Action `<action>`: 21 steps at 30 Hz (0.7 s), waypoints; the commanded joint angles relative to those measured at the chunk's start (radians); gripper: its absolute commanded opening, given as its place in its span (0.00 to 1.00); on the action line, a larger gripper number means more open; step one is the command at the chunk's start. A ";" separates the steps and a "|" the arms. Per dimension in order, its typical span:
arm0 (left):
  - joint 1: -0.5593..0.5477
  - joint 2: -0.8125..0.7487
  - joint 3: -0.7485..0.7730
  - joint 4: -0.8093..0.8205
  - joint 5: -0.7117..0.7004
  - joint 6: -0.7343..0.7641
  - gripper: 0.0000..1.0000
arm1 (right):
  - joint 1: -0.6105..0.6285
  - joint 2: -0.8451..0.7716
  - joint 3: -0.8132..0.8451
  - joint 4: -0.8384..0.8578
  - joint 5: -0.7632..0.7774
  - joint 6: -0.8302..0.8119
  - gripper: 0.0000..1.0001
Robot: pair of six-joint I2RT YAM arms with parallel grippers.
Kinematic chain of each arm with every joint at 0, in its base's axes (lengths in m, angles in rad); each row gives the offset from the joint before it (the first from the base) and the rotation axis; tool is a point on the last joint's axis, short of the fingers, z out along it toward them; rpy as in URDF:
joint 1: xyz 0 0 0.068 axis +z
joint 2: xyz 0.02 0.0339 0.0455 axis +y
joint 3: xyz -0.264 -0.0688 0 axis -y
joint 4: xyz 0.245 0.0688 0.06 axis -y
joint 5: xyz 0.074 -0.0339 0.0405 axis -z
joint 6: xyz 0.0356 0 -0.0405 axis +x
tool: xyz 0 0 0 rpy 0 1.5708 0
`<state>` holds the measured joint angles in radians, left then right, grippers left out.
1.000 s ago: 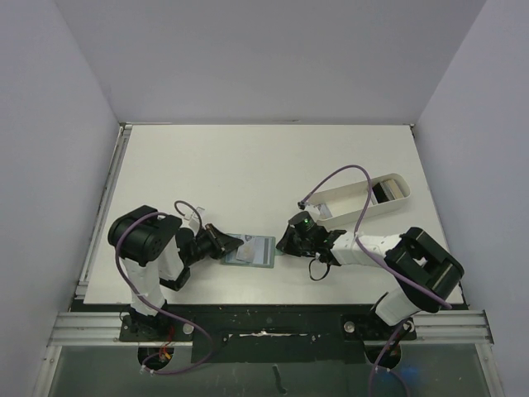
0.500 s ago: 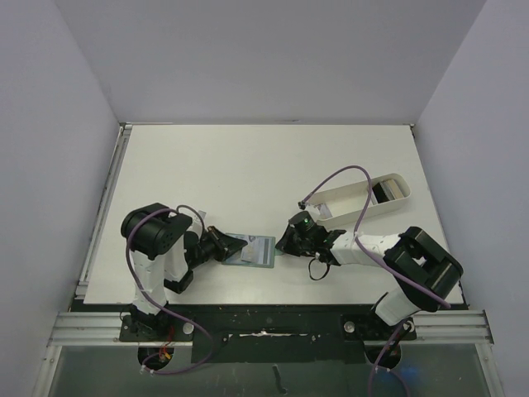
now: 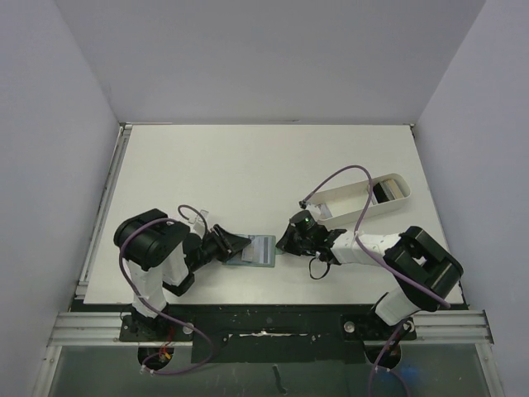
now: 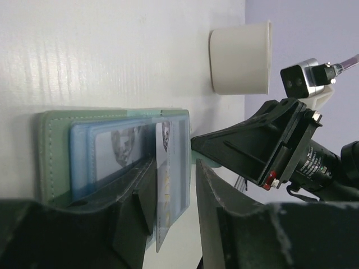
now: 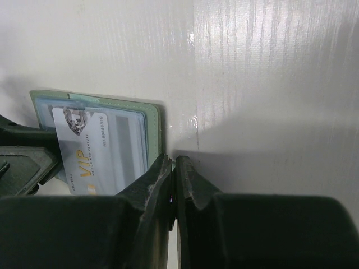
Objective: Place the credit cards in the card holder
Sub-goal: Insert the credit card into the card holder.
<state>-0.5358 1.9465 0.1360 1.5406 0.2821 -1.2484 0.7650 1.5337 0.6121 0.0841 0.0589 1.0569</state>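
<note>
The card holder [image 3: 261, 251] lies open on the table, grey-green rim, pale blue slots inside; it also shows in the left wrist view [image 4: 56, 151] and the right wrist view [image 5: 152, 120]. A pale silvery credit card [image 4: 168, 174] marked VIP [image 5: 90, 154] sits partly in its slots. My left gripper [image 3: 234, 246] is at the holder's left side, jaws apart on either side of the card [image 4: 175, 168]. My right gripper [image 3: 283, 242] is shut on the holder's right edge [image 5: 173, 159]. More cards [image 3: 388, 191] lie in the tray.
A long white oval tray [image 3: 347, 203] stands behind my right arm, slanting to the back right; its end shows in the left wrist view [image 4: 240, 56]. A purple cable [image 3: 335, 178] loops over it. Grey walls close in the table on three sides.
My left gripper has moved right, further over the card holder, and the card has gone deeper in. The right gripper has stayed put on the holder's edge.
</note>
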 commanded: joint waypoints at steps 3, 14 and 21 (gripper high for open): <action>-0.012 -0.148 -0.035 -0.249 -0.069 0.130 0.37 | -0.007 -0.009 0.007 -0.062 0.054 -0.035 0.00; -0.067 -0.539 0.094 -0.895 -0.240 0.266 0.47 | -0.006 -0.018 0.011 -0.061 0.058 -0.055 0.00; -0.075 -0.505 0.119 -0.893 -0.214 0.262 0.48 | -0.006 -0.021 0.014 -0.059 0.058 -0.061 0.00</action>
<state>-0.6029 1.4181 0.2249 0.7303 0.0799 -1.0241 0.7654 1.5291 0.6147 0.0734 0.0696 1.0252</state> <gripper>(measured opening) 0.473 0.063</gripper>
